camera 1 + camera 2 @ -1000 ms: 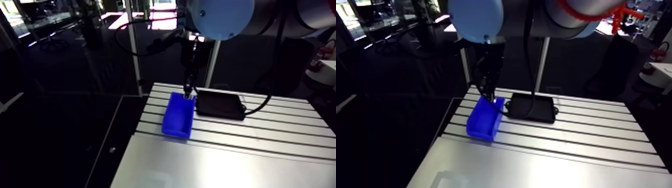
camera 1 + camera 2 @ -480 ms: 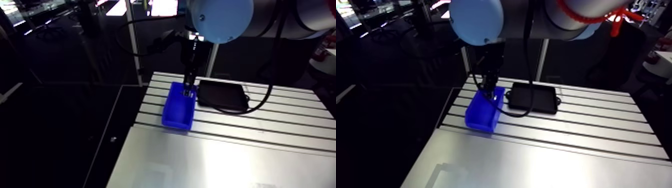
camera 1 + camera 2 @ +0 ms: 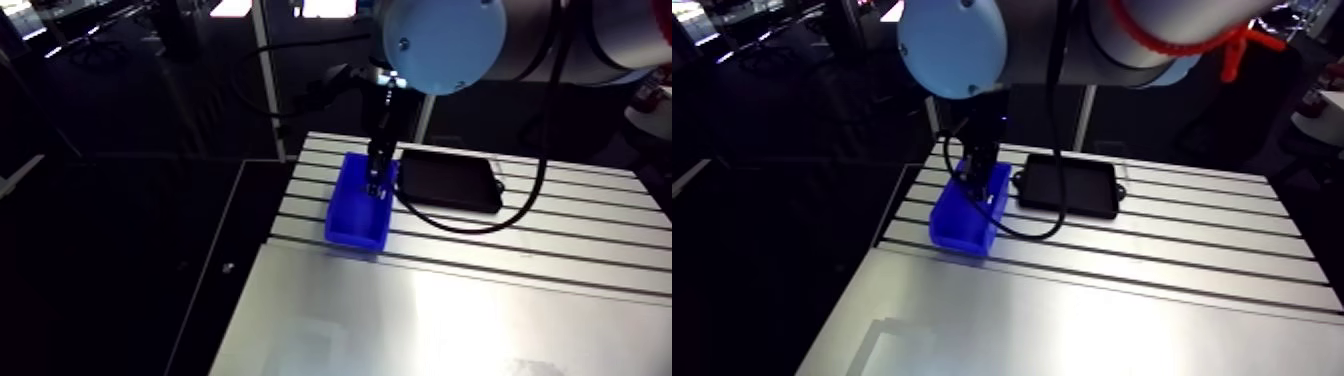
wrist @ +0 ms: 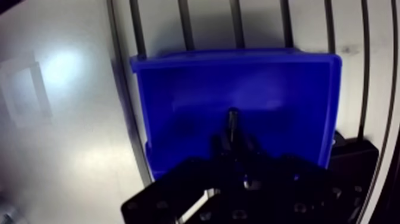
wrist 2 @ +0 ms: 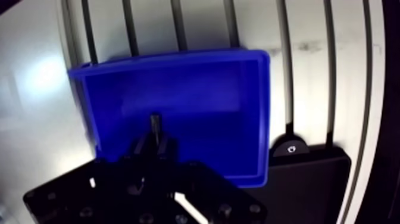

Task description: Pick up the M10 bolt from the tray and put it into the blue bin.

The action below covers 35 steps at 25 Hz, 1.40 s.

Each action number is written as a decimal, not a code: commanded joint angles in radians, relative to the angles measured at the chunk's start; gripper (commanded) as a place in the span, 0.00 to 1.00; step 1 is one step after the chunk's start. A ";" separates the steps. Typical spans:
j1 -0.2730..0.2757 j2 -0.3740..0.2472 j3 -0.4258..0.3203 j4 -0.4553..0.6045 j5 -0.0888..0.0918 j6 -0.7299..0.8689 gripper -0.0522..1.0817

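A dark M10 bolt (image 4: 232, 121) sticks out from between the two close-set fingers of my gripper (image 4: 233, 146), which is shut on it. Straight below lies the open blue bin (image 4: 178, 101), its floor showing nothing but the bolt's shadow. In the arm view the gripper (image 3: 375, 186) hangs over the middle of the blue bin (image 3: 357, 225). Just beside the bin on the slotted table lies the black tray (image 3: 447, 180), and from here I cannot see anything lying in it.
The bin and the tray (image 5: 309, 179) stand near the far edge of the aluminium table (image 3: 480, 320). A smooth plate covers the table's near half. The table's left edge runs close past the bin.
The gripper, still holding the bolt, has moved from the bin's far rim next to the tray to above the bin's middle. The arm camera has shifted with it.
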<state>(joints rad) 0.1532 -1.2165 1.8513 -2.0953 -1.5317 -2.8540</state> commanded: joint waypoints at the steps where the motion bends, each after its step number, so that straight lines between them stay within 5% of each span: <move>1: 0.000 0.010 0.026 -0.041 -0.001 0.003 0.94; 26: 0.008 0.044 0.039 -0.052 -0.001 0.014 0.92; 35: 0.008 0.050 0.041 -0.061 -0.001 0.023 0.82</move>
<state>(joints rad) 0.1609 -1.1686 1.8910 -2.1473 -1.5332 -2.8397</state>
